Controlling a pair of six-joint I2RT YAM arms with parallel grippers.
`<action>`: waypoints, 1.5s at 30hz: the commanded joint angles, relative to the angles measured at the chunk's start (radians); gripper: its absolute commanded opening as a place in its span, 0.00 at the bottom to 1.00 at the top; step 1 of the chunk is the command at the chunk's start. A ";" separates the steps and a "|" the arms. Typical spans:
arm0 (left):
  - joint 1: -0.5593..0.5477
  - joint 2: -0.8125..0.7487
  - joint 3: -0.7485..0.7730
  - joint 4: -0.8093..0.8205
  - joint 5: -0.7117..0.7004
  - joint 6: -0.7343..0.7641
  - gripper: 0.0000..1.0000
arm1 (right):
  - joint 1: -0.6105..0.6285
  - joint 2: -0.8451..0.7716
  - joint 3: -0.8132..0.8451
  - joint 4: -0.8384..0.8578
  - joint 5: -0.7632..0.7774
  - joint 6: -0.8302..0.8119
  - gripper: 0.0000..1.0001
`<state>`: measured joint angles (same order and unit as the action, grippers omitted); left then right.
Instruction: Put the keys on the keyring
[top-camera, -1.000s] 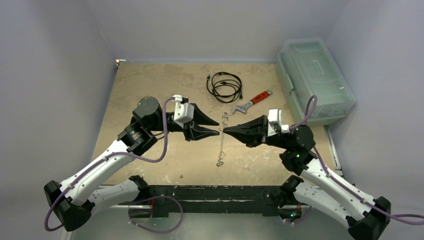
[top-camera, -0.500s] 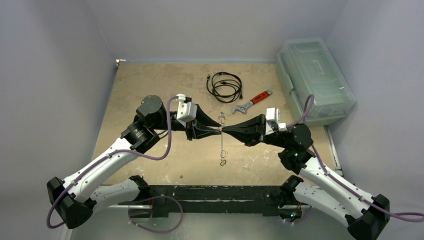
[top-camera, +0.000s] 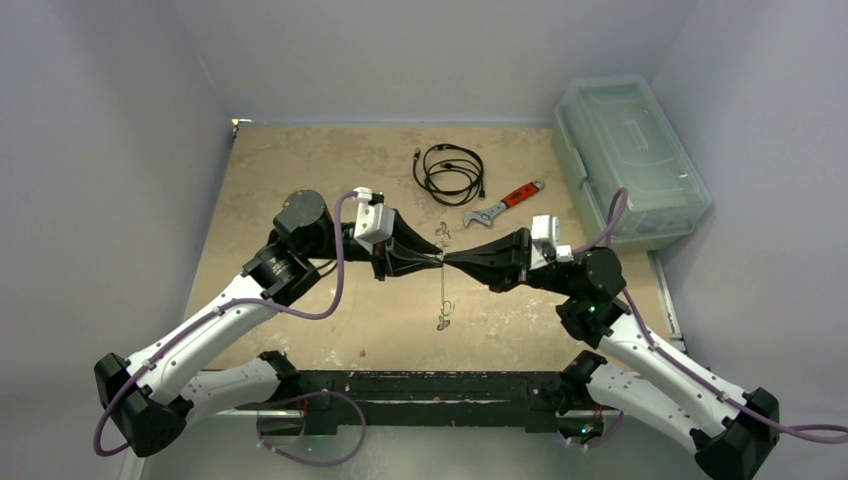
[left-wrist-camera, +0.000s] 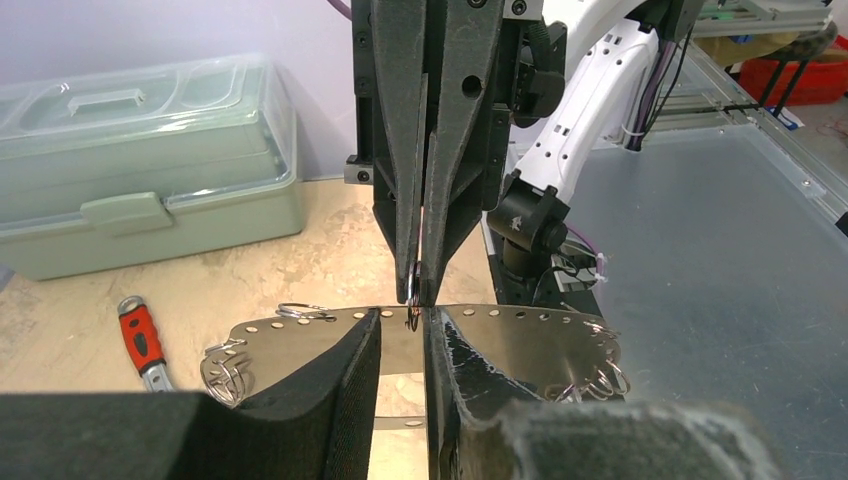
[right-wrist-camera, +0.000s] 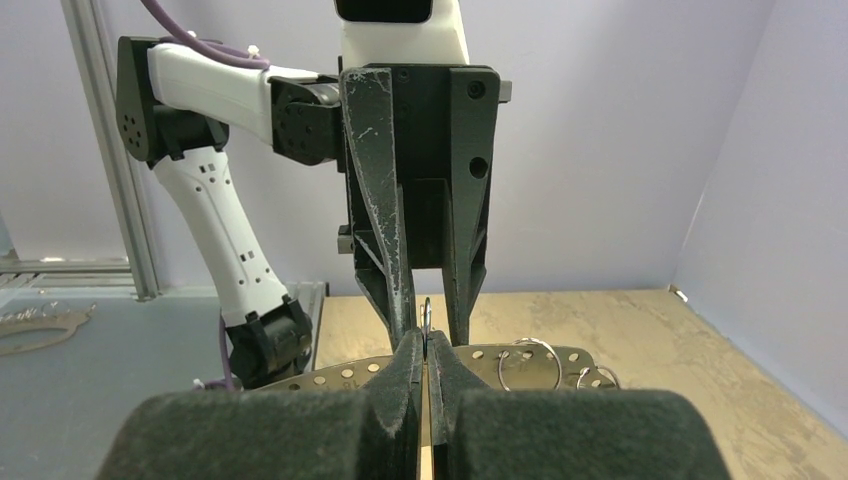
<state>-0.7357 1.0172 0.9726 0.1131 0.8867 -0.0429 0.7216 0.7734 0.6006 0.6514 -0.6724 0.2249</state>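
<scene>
The keyring (top-camera: 441, 295) is a flat silvery plate with holes along its rim and several small wire rings. It hangs off the table, edge-on in the top view, and its face shows in the left wrist view (left-wrist-camera: 520, 335) and the right wrist view (right-wrist-camera: 560, 362). My right gripper (top-camera: 447, 260) is shut on a small wire ring (right-wrist-camera: 426, 310) at the plate's upper rim. It also shows in its own view (right-wrist-camera: 427, 345) and in the left wrist view (left-wrist-camera: 417, 292). My left gripper (top-camera: 440, 258) faces it tip to tip, its jaws a narrow gap apart (left-wrist-camera: 402, 335) astride that ring. No keys show.
A coiled black cable (top-camera: 450, 172) and a red-handled wrench (top-camera: 505, 203) lie on the far half of the table. A pale green lidded box (top-camera: 628, 160) stands at the right edge. Another flat metal piece (right-wrist-camera: 40, 325) lies on the grey surface off the table.
My left gripper has barely moved, but its jaws have narrowed. The keyring's near end has swung slightly.
</scene>
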 joint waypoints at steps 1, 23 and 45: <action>-0.004 -0.002 0.034 0.023 -0.010 0.002 0.22 | 0.004 0.011 0.027 0.024 0.014 -0.004 0.00; -0.004 0.001 0.038 -0.020 -0.060 0.038 0.04 | 0.004 0.028 0.050 -0.045 0.020 -0.038 0.00; -0.003 -0.022 0.014 -0.041 -0.142 0.097 0.00 | 0.004 0.010 0.068 -0.126 0.030 -0.052 0.33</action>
<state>-0.7361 1.0100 0.9722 0.0162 0.8043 0.0200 0.7143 0.8082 0.6292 0.5556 -0.6292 0.1745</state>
